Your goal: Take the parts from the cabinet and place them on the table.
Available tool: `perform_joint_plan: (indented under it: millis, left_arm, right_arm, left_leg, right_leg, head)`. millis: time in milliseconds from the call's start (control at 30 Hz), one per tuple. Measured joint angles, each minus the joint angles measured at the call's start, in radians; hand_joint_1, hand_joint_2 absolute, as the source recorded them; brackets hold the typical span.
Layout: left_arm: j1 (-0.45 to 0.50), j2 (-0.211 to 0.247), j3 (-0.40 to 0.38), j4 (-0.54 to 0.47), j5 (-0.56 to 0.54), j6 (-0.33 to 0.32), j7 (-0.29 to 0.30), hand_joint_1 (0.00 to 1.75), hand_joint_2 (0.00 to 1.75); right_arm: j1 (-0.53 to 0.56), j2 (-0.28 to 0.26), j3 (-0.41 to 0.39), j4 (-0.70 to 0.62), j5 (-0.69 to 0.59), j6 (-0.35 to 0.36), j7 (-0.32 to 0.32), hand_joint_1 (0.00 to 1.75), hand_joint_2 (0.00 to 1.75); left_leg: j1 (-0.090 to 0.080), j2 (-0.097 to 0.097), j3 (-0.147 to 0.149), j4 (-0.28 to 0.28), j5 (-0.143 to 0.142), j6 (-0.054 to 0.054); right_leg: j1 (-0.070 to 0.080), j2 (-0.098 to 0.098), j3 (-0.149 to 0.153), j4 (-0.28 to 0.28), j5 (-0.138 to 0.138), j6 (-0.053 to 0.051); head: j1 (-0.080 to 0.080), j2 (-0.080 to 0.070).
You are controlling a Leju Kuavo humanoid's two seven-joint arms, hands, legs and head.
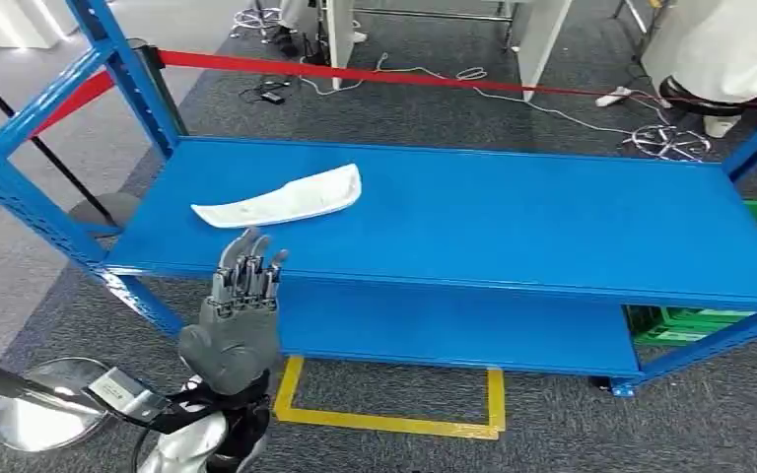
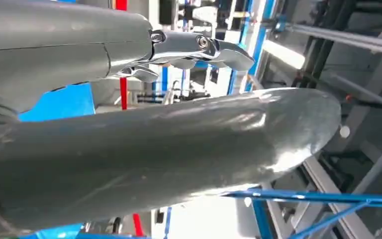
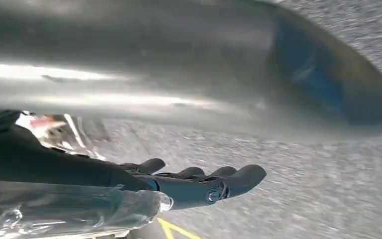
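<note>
Part (image 1: 281,198), a white curved piece, is lying on the blue shelf (image 1: 513,222) at about twelve to one o'clock from the left hand (image 1: 237,320), whose fingers (image 1: 248,271) are pointing up straight, holding nothing; I judge they should be reaching over its middle and closing gently.

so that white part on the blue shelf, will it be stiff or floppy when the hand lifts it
Probably stiff: the white part holds a curved, moulded shape on the blue shelf. Likely light, since it looks thin. Its smooth surface may slip in the left hand.
</note>
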Motion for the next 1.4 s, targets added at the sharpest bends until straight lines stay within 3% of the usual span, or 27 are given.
perform_joint_plan:
  millis: [67, 100, 133, 167, 267, 333, 367, 433, 500, 567, 600, 633, 667, 767, 800, 833, 867, 933, 967, 1000, 1033, 1100, 1133, 1267, 1300, 1333, 1400]
  left_arm:
    - [0.000, 0.000, 0.000, 0.000, 0.000, 0.000, 0.000, 0.00, 0.00]
    - [0.000, 0.000, 0.000, 0.000, 0.000, 0.000, 0.000, 0.00, 0.00]
    - [0.000, 0.000, 0.000, 0.000, 0.000, 0.000, 0.000, 0.00, 0.00]
    - [0.000, 0.000, 0.000, 0.000, 0.000, 0.000, 0.000, 0.00, 0.00]
    - [-0.001, 0.000, -0.001, 0.000, 0.000, 0.000, 0.000, 0.00, 0.00]
    - [-0.001, 0.002, 0.000, -0.001, 0.000, 0.000, 0.000, 0.00, 0.00]
    - [0.000, 0.002, 0.000, -0.001, 0.000, 0.000, 0.000, 0.00, 0.00]
    - [0.000, 0.003, 0.001, 0.000, 0.000, 0.000, 0.000, 0.00, 0.00]
    - [0.000, 0.003, 0.001, 0.000, 0.000, 0.000, 0.000, 0.00, 0.00]
    - [0.000, 0.003, 0.001, 0.000, 0.000, 0.001, 0.000, 0.00, 0.00]
    - [0.000, 0.003, 0.001, 0.000, 0.000, 0.001, 0.000, 0.00, 0.00]
    - [0.000, 0.003, 0.001, 0.000, 0.000, 0.002, 0.000, 0.00, 0.00]
    - [-0.001, 0.002, 0.001, 0.000, 0.000, 0.004, 0.000, 0.00, 0.00]
    - [0.000, 0.002, 0.001, 0.000, 0.003, 0.005, 0.000, 0.00, 0.00]
    - [0.000, 0.001, 0.000, 0.000, 0.004, 0.005, 0.000, 0.00, 0.00]
    - [0.000, 0.000, -0.001, 0.000, 0.006, 0.005, 0.000, 0.00, 0.00]
    - [0.001, 0.000, 0.000, 0.000, 0.008, 0.006, 0.000, 0.00, 0.00]
    - [0.001, 0.000, 0.002, 0.000, 0.017, 0.015, 0.000, 0.00, 0.00]
    - [0.001, 0.000, 0.003, 0.000, 0.021, 0.021, 0.000, 0.00, 0.00]
    - [0.001, 0.000, 0.003, 0.001, 0.026, 0.029, 0.000, 0.00, 0.00]
    - [0.002, 0.000, 0.004, 0.002, 0.027, 0.042, 0.000, 0.00, 0.00]
    - [0.004, -0.002, 0.011, 0.002, 0.064, 0.024, 0.000, 0.00, 0.00]
    - [0.005, -0.003, 0.018, 0.002, 0.076, 0.009, 0.000, 0.00, 0.00]
    - [0.013, -0.007, 0.044, 0.003, 0.080, 0.073, 0.004, 0.00, 0.00]
    - [0.014, -0.007, 0.047, 0.003, 0.076, 0.094, 0.004, 0.00, 0.00]
    - [0.015, -0.007, 0.050, 0.003, 0.069, 0.109, 0.003, 0.00, 0.00]
    - [0.015, -0.006, 0.050, 0.003, 0.065, 0.130, 0.001, 0.00, 0.00]
  right_arm:
    - [0.001, 0.000, 0.000, -0.001, 0.000, 0.000, 0.000, 0.00, 0.00]
    - [0.000, 0.000, 0.000, -0.001, 0.001, 0.000, 0.000, 0.00, 0.00]
    - [-0.005, 0.000, 0.000, -0.001, 0.001, 0.000, 0.000, 0.00, 0.00]
    - [-0.006, 0.000, 0.000, -0.001, 0.001, 0.000, 0.000, 0.00, 0.00]
    - [-0.003, 0.000, 0.000, -0.002, 0.001, 0.000, 0.000, 0.00, 0.00]
    - [-0.004, 0.000, -0.001, -0.002, 0.001, 0.000, 0.000, 0.00, 0.00]
    - [-0.006, 0.000, -0.001, -0.002, 0.001, -0.001, 0.000, 0.00, 0.00]
    - [-0.005, 0.001, -0.001, -0.002, 0.001, -0.001, 0.000, 0.00, 0.00]
    - [-0.002, 0.001, -0.002, -0.002, 0.001, -0.001, 0.000, 0.00, 0.00]
    - [-0.003, 0.002, -0.002, -0.002, 0.001, -0.001, 0.000, 0.00, 0.00]
    - [-0.005, 0.003, -0.002, -0.002, 0.002, -0.001, 0.000, 0.00, 0.00]
    - [-0.004, 0.002, -0.002, -0.003, 0.007, -0.002, -0.003, 0.00, 0.00]
    - [-0.003, 0.002, -0.002, -0.004, 0.010, -0.002, -0.007, 0.00, 0.00]
    - [0.007, 0.002, -0.002, -0.004, 0.016, 0.000, -0.015, 0.00, 0.00]
    - [0.009, 0.002, -0.002, -0.004, 0.020, 0.000, -0.017, 0.00, 0.00]
    - [0.008, 0.002, -0.002, -0.004, 0.024, 0.000, -0.019, 0.00, 0.00]
    - [0.005, 0.002, 0.000, -0.004, 0.029, 0.003, -0.022, 0.00, 0.00]
    - [0.000, 0.002, 0.001, -0.004, 0.030, 0.028, -0.032, 0.00, 0.00]
    - [0.000, 0.002, 0.001, -0.004, 0.029, 0.038, -0.038, 0.00, 0.00]
    - [0.002, 0.002, 0.001, -0.004, 0.025, 0.047, -0.051, 0.00, 0.00]
    - [0.003, 0.003, 0.000, -0.004, 0.020, 0.052, -0.068, 0.00, 0.00]
    - [0.003, 0.003, -0.001, -0.004, -0.007, 0.107, -0.157, 0.00, 0.00]
    - [0.002, 0.002, -0.002, -0.004, -0.017, 0.124, -0.200, 0.00, 0.00]
    - [-0.005, 0.003, -0.019, -0.005, -0.034, 0.104, -0.252, 0.00, 0.00]
    - [-0.005, 0.003, -0.020, -0.005, -0.035, 0.094, -0.253, 0.00, 0.00]
    - [-0.004, 0.003, -0.022, -0.005, -0.034, 0.088, -0.255, 0.00, 0.00]
    - [-0.006, 0.003, -0.023, -0.006, -0.027, 0.073, -0.264, 0.00, 0.00]
  left_leg:
    - [0.000, 0.021, 0.008, 0.000, -0.005, -0.004]
    - [-0.002, 0.029, 0.014, 0.001, -0.009, -0.010]
    - [-0.012, 0.035, 0.014, 0.005, -0.014, -0.017]
    - [-0.012, 0.040, 0.014, 0.005, -0.014, -0.020]
    - [-0.011, 0.067, 0.020, 0.001, -0.015, -0.034]
    - [-0.007, 0.007, 0.003, 0.046, -0.057, -0.049]
    - [-0.004, -0.014, -0.028, 0.115, -0.097, -0.052]
    - [-0.003, -0.026, -0.112, 0.284, -0.165, -0.056]
    - [-0.001, -0.027, -0.128, 0.303, -0.141, -0.055]
    - [0.001, -0.037, -0.071, 0.177, -0.053, -0.053]
    - [0.005, -0.060, -0.029, 0.092, -0.012, -0.053]
    - [0.008, -0.078, -0.005, 0.030, 0.000, -0.054]
    - [0.010, -0.082, 0.002, 0.010, -0.011, -0.043]
    - [0.002, -0.079, -0.003, 0.014, -0.005, -0.022]
    - [0.009, -0.071, -0.002, 0.008, 0.001, -0.013]
    - [0.008, -0.069, -0.001, 0.008, 0.002, -0.009]
    - [0.006, -0.064, -0.001, 0.008, 0.003, -0.005]
    - [0.003, -0.050, -0.002, 0.008, 0.002, -0.002]
    - [0.002, -0.045, -0.002, 0.008, 0.002, -0.002]
    - [0.001, -0.041, -0.002, 0.008, 0.001, -0.002]
    - [0.001, -0.040, -0.002, 0.008, 0.001, -0.002]
    - [0.001, -0.039, 0.001, 0.009, 0.000, -0.005]
    - [0.000, -0.038, 0.002, 0.009, -0.002, -0.009]
    - [-0.004, -0.036, 0.001, 0.003, 0.003, -0.031]
    - [-0.004, -0.036, 0.000, 0.005, -0.001, -0.038]
    - [-0.003, -0.036, -0.006, 0.018, -0.015, -0.046]
    - [-0.001, -0.037, -0.063, 0.143, -0.091, -0.055]
  right_leg:
    - [0.000, -0.017, 0.097, -0.172, 0.082, -0.003]
    - [0.002, -0.055, 0.148, -0.259, 0.110, -0.006]
    - [0.010, -0.073, 0.160, -0.282, 0.099, -0.014]
    - [0.007, -0.057, 0.158, -0.282, 0.105, -0.025]
    - [0.007, -0.027, 0.151, -0.284, 0.108, -0.042]
    - [-0.002, -0.009, 0.153, -0.287, 0.113, -0.052]
    - [-0.004, 0.000, 0.151, -0.287, 0.114, -0.055]
    - [-0.005, 0.025, 0.147, -0.287, 0.115, -0.056]
    - [-0.005, 0.048, 0.147, -0.287, 0.117, -0.055]
    - [-0.008, 0.076, 0.148, -0.287, 0.120, -0.050]
    - [-0.010, 0.085, 0.148, -0.286, 0.121, -0.046]
    - [-0.003, 0.093, 0.145, -0.282, 0.121, -0.039]
    - [-0.003, 0.102, 0.137, -0.276, 0.119, -0.034]
    - [-0.010, 0.108, 0.135, -0.291, 0.128, -0.013]
    - [-0.010, 0.099, 0.130, -0.287, 0.125, -0.009]
    - [-0.006, 0.052, 0.120, -0.257, 0.102, -0.006]
    - [-0.006, 0.027, 0.092, -0.196, 0.064, -0.004]
    - [-0.006, 0.007, 0.019, -0.033, -0.010, -0.001]
    - [-0.006, 0.004, -0.002, 0.015, -0.023, -0.001]
    - [-0.006, 0.004, 0.001, 0.015, -0.013, -0.002]
    - [-0.006, 0.004, 0.025, -0.027, 0.015, -0.004]
    - [-0.005, 0.001, 0.120, -0.202, 0.093, -0.010]
    - [-0.005, -0.006, 0.155, -0.269, 0.098, -0.013]
    - [0.003, -0.001, 0.160, -0.279, 0.096, -0.033]
    - [-0.004, -0.001, 0.162, -0.286, 0.102, -0.041]
    - [-0.005, 0.000, 0.162, -0.286, 0.103, -0.045]
    - [-0.005, 0.000, 0.160, -0.286, 0.103, -0.053]
  head:
    - [0.000, 0.000]
    - [0.000, 0.000]
    - [0.002, 0.000]
    - [-0.003, 0.000]
    - [-0.002, 0.000]
    - [-0.006, 0.000]
    - [-0.006, 0.000]
    - [-0.008, 0.000]
    - [-0.008, 0.000]
    - [-0.008, 0.000]
    - [-0.009, 0.000]
    - [-0.012, 0.000]
    - [-0.016, 0.000]
    - [-0.011, 0.000]
    - [-0.015, 0.000]
    - [-0.006, 0.000]
    - [0.001, 0.000]
    - [0.001, 0.000]
    - [0.001, 0.000]
    - [0.000, 0.000]
    - [0.001, 0.000]
    - [0.001, 0.000]
    - [0.001, 0.000]
    - [-0.001, 0.000]
    - [0.000, 0.000]
    - [-0.001, 0.000]
    - [-0.010, 0.000]
